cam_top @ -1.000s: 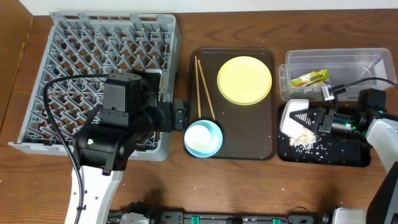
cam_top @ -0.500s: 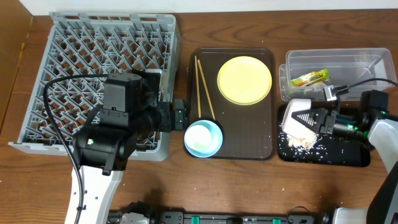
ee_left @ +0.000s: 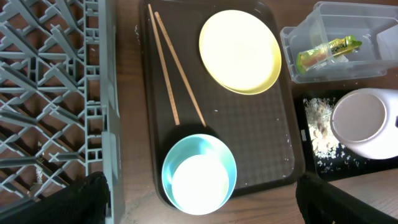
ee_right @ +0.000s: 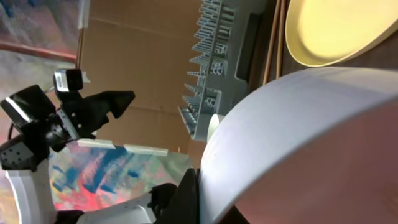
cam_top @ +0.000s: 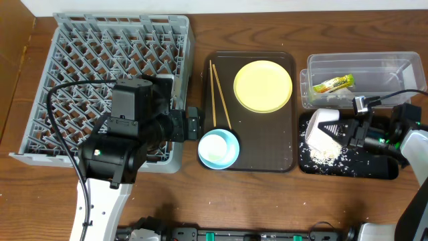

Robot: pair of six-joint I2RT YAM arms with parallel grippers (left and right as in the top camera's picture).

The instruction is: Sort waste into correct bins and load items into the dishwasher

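Wooden tabletop: left of the dark brown serving tray (cam_top: 281, 157) stands the grey dish rack (cam_top: 100, 60), with the left gripper (cam_top: 194, 124) gaping empty beside it; right of the tray, a wrapper (cam_top: 332, 84) lies in the clear tub (cam_top: 394, 67) and crumbs (cam_top: 328, 155) in the black tray (cam_top: 374, 167), above which the right gripper (cam_top: 351, 130) clamps the tipped small white bowl (cam_top: 322, 132), seemingly by its rim, a stiff, glossy, probably slippery thing.

At nine o'clock the dish rack (cam_top: 87, 60) was matt grey plastic, on a grained wooden table (cam_top: 200, 201). The serving tray (cam_top: 267, 144) looked dark brown, matt and finely textured. The yellow plate (cam_top: 263, 86) and light-blue bowl (cam_top: 219, 148) were smooth and softly glossy, and the chopsticks (cam_top: 221, 95) were bare pale wood. At two o'clock the tub (cam_top: 388, 67) was clear plastic and the wrapper (cam_top: 332, 84) shiny film. At four o'clock the black tray (cam_top: 381, 172) was glossy and the small white bowl (cam_top: 323, 134) smooth.
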